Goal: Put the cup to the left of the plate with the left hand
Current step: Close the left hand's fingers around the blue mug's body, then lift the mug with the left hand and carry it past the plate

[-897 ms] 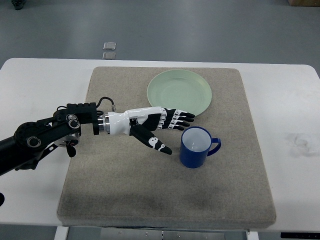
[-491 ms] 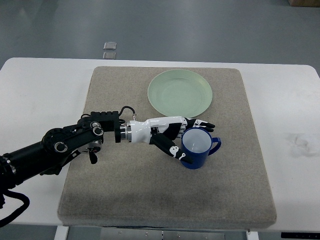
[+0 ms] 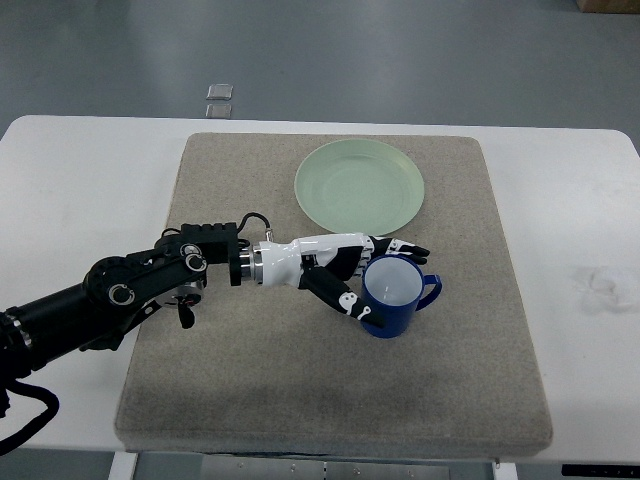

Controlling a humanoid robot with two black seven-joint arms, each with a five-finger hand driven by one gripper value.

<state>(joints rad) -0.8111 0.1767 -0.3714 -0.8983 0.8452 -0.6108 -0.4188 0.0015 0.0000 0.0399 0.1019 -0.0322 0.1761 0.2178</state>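
We see the left hand point(image 3: 352, 268) still open around the blue cup point(image 3: 394, 296), thumb on its near wall, fingers behind the rim, cup upright on the grey mat point(image 3: 240, 380), just below the green plate point(image 3: 359, 186), handle pointing right.

text: none readable | cup point(image 3: 393, 297): plain blue, no print or logo | plate point(image 3: 359, 187): plain pale green, unmarked | left hand point(image 3: 368, 272) and arm: black and white, no legible lettering | mat point(image 3: 200, 390): unmarked | counter point(image 3: 70, 190): white, only a faint smudge, no writing
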